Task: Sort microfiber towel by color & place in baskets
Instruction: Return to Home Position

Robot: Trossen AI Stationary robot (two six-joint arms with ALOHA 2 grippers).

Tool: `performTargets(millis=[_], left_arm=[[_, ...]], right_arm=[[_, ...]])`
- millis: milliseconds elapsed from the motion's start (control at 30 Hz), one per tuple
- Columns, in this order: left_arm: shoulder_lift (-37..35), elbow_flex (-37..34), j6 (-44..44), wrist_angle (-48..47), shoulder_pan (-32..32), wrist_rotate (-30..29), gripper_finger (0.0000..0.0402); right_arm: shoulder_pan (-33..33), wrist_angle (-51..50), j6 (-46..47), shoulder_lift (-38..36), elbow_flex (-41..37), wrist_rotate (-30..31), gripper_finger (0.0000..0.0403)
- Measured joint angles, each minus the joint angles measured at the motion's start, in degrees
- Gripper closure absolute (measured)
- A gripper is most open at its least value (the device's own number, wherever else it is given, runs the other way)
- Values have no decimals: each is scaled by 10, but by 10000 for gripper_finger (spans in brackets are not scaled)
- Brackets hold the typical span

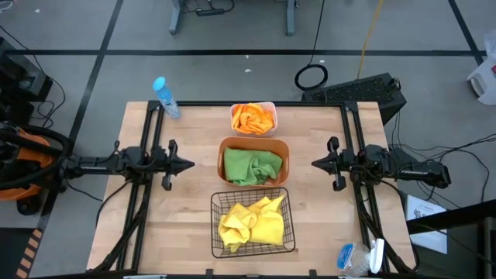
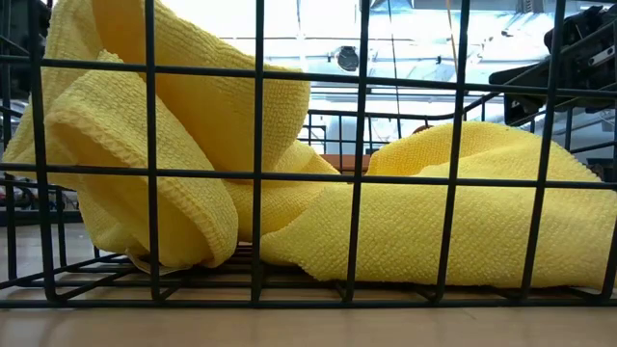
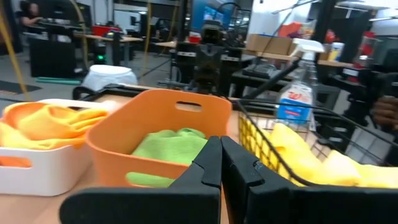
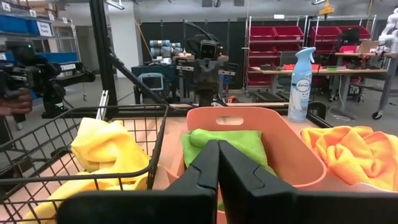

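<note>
Black wire-mesh basket sits right up against the low camera, at the table's near edge. Both yellow towels are inside it, loosely folded and bunched, with a nubby looped weave and a stitched hem showing on the left fold. No tag or print shows on them.

Next back, mid-table, you have the orange-brown tub with a slot handle in its wall. The green towels lie crumpled in it, below the rim.

Your left gripper hovers level with the tub on its left side, well apart from it. Its fingers are pressed together and hold nothing. Your right gripper mirrors it on the tub's right, fingers likewise together and empty. Both point inward at the tub.

Farthest of the three is the white bin, just behind the tub. The orange towels are heaped in it and rise over its rim.

A spray bottle with a white trigger stands at the near right corner. Its label has red script that you can't read. The blue-capped bottle stands at the far left corner, and its label text is too small to make out.
</note>
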Motion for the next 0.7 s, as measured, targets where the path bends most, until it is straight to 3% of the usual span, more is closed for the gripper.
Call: performTargets(millis=[400, 700], left_arm=[[2, 0, 37, 8, -41, -57, 402], [2, 0, 46, 7, -41, -48, 387]], right_arm=[[0, 21, -49, 0, 0, 3, 403], [0, -14, -32, 0, 0, 8, 403]])
